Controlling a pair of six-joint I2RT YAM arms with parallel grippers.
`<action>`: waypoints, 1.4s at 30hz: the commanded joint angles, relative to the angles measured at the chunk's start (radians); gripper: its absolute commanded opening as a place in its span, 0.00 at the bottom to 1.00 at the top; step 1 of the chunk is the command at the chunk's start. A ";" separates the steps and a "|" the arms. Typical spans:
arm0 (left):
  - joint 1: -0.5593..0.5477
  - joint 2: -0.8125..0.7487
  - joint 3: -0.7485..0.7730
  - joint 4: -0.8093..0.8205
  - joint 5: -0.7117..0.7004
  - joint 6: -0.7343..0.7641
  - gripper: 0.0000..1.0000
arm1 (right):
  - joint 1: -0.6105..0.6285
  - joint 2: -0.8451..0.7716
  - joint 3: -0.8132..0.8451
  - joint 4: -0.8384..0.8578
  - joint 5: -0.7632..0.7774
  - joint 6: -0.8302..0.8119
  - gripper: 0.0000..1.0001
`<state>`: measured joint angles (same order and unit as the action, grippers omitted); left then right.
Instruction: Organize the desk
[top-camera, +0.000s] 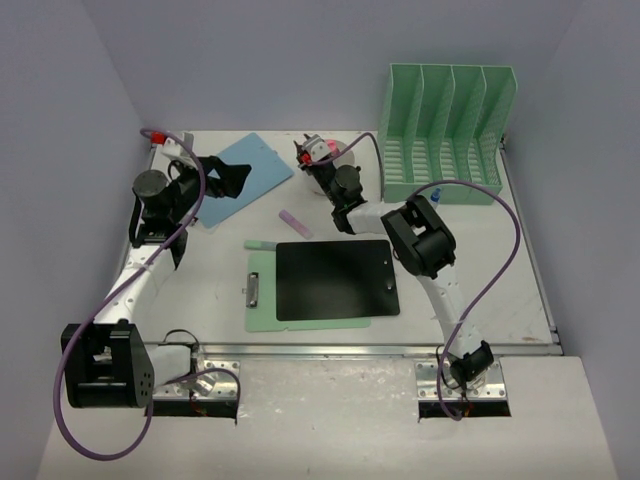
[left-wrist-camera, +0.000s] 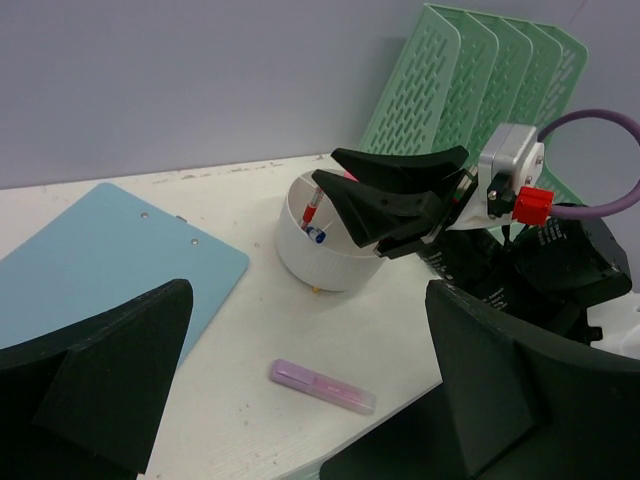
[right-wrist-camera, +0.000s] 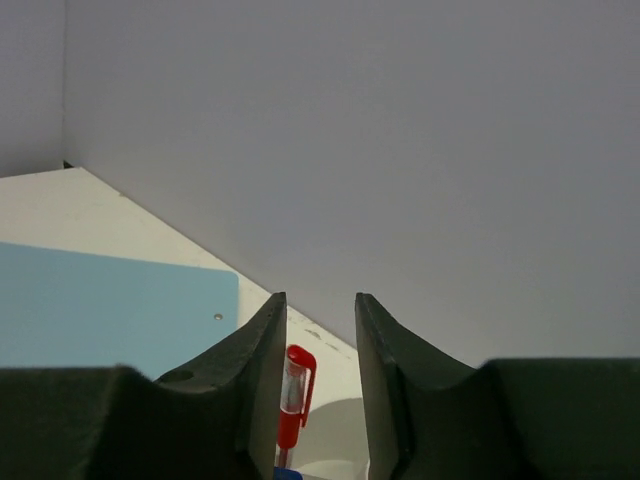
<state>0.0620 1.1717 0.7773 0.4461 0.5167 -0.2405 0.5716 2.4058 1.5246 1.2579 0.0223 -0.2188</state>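
Note:
The off-white desk (top-camera: 200, 290) holds a white cup (top-camera: 341, 152) at the back middle. In the left wrist view the cup (left-wrist-camera: 325, 250) holds a red pen (left-wrist-camera: 313, 204) and a blue pen. My right gripper (top-camera: 322, 163) hangs over the cup, open. In the right wrist view (right-wrist-camera: 320, 300) the red pen (right-wrist-camera: 293, 395) stands between its fingers, close to the left one. My left gripper (top-camera: 238, 178) is open and empty over the edge of a light blue clipboard (top-camera: 238, 172). A pink highlighter (left-wrist-camera: 322, 386) lies on the desk in front of it, also in the top view (top-camera: 295, 223).
A mint-green slotted file rack (top-camera: 450, 130) stands at the back right. A green clipboard (top-camera: 262, 300) with a black pad (top-camera: 335, 280) on it lies in the middle. A pale green marker (top-camera: 262, 244) lies just behind it. Lavender walls enclose the desk.

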 joint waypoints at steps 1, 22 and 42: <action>0.018 -0.001 -0.003 0.054 0.009 0.006 1.00 | -0.004 -0.013 -0.003 0.170 -0.001 -0.036 0.36; 0.033 0.250 0.342 -0.830 0.316 0.858 0.90 | -0.130 -0.772 -0.354 -0.926 -0.113 0.170 0.47; -0.283 0.641 0.522 -1.172 -0.078 1.580 0.77 | -0.239 -0.918 -0.451 -1.414 -0.232 0.160 0.59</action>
<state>-0.2173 1.7397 1.1988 -0.7120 0.4908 1.2640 0.3420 1.5311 1.0866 -0.1432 -0.1890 -0.0776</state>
